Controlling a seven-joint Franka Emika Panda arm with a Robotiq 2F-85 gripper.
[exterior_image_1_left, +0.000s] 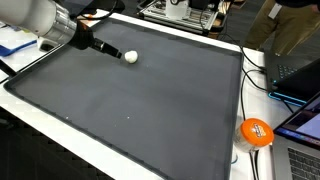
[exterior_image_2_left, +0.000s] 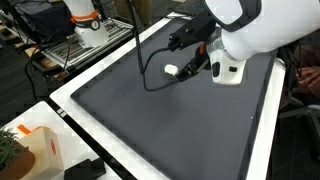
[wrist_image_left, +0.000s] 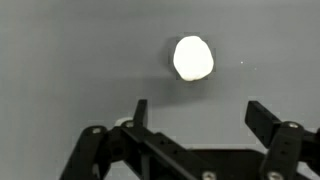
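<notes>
**Claw (wrist_image_left: 198, 108) wide open, white ball (wrist_image_left: 193, 58) just beyond its fingertips**

The claw stands with its jaws spread as far as they go and holds nothing. In the wrist view we see both black fingers (wrist_image_left: 262, 115) rising from the bottom edge. The ball sits above them, clear of both tips and touching neither. Sideways it falls almost on the midline of the gap, a shade toward the finger on the left of that picture. So the ball lies straight ahead of the claw rather than between its fingers.

The ball looks nearly round, perhaps slightly taller than wide in the wrist view, so we find no long axis that matters.

In both exterior views the ball (exterior_image_1_left: 130, 57) rests on the dark grey mat (exterior_image_1_left: 150, 110), near one of its edges, with the claw (exterior_image_1_left: 108, 50) angled down just beside it. We cannot tell from these views how high the tips hang above the mat.

A black cable (exterior_image_2_left: 140, 50) hangs in the air from the arm. A jar with an orange lid (exterior_image_1_left: 256, 131) lies well apart, off the mat.
</notes>
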